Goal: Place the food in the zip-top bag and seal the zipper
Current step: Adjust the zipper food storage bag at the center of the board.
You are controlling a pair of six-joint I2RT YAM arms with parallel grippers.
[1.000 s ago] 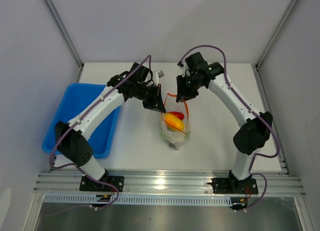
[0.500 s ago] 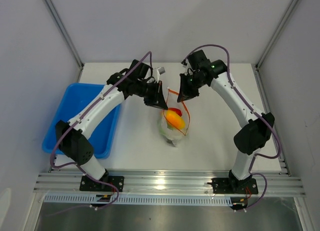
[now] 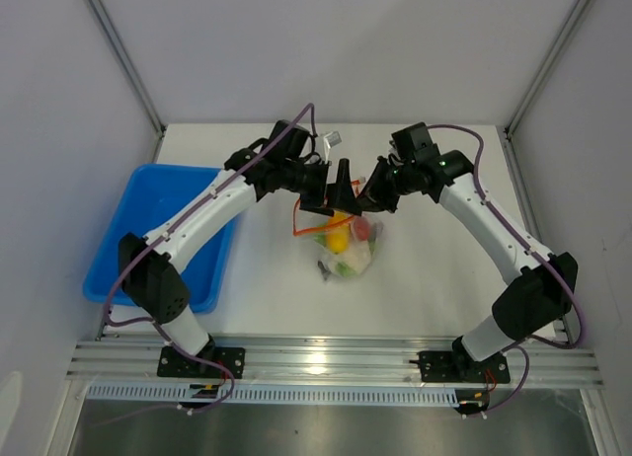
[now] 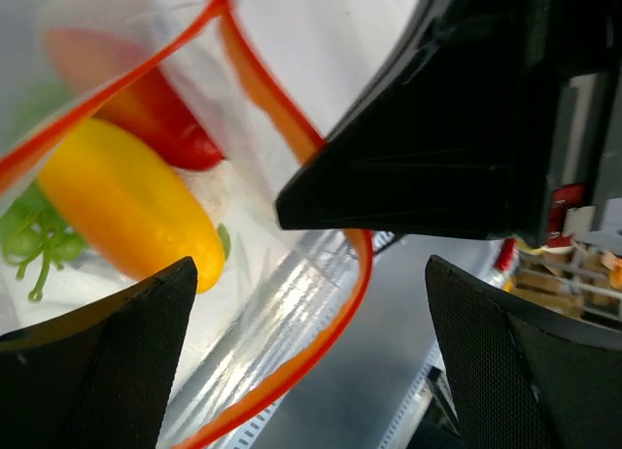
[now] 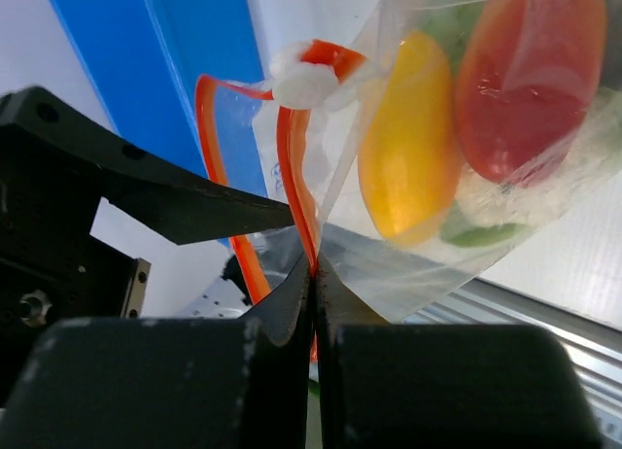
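The clear zip-top bag (image 3: 348, 251) sits mid-table between both arms with the food inside. In the right wrist view I see the yellow fruit (image 5: 408, 148), the red-orange piece (image 5: 525, 80) and green bits (image 5: 476, 235) through the plastic. My right gripper (image 5: 314, 274) (image 3: 368, 199) is shut on the orange zipper (image 5: 296, 167). A white piece (image 5: 306, 80) sits on the strip. My left gripper (image 4: 311, 371) (image 3: 331, 191) stands open astride the mouth, and the zipper (image 4: 326, 337) curves between its fingers without touching them. The yellow fruit (image 4: 126, 206) and red piece (image 4: 146, 104) lie below.
A blue tray (image 3: 158, 234) lies at the left edge of the table beside the left arm. White walls with metal frame rails close in the back and sides. The aluminium rail (image 3: 326, 357) carrying the arm bases runs along the near edge.
My left gripper has opened and let go of the bag's mouth. My right gripper has shut on the zipper, and its arm swung right and nearer. The bag stayed upright.
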